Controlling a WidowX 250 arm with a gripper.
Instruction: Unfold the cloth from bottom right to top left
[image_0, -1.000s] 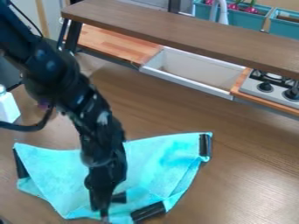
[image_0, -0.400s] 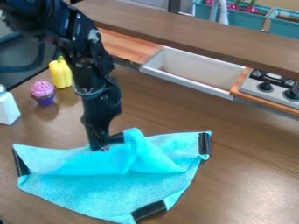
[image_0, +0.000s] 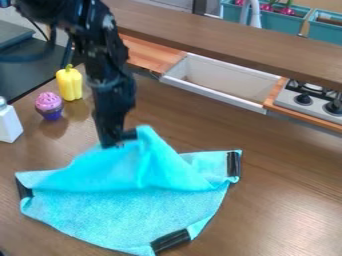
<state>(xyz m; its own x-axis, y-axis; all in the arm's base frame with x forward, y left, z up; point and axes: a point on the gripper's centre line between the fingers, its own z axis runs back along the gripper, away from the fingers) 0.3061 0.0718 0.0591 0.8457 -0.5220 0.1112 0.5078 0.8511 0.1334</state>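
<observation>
The pincer (image_0: 112, 144) hangs left of centre in the frame, its tips pointing down, clamped on the upper edge of the cloth (image_0: 133, 215). A black strip (image_0: 129, 135) at that edge sits just beside the tips, on their right. The arm (image_0: 107, 60) comes in from the upper left and runs down to the pincer. The cloth, bright turquoise, lies on the brown tabletop (image_0: 287, 200) in the lower left and lower middle of the frame. Its upper part is raised in a loose tent, with a peak just right of the pincer and slanting folds running down to the right; the lower part lies spread out towards the bottom edge. Three more black strips mark its rim: one at the left corner (image_0: 24, 188), one at the upper right corner (image_0: 233, 164) and one at the bottom (image_0: 170, 241). Left of the arm stand a yellow pepper (image_0: 69, 84) and, near it and lower, a cupcake (image_0: 49, 104) with a pink top and purple base. A white bottle (image_0: 8, 122) is at the left edge. Beyond the tabletop, a white sink (image_0: 220, 82) sits between wooden panels, with a stove (image_0: 308, 101) at the right edge. A brown shelf (image_0: 220, 32) crosses above them, and teal planters (image_0: 277, 21) stand in the upper right.
</observation>
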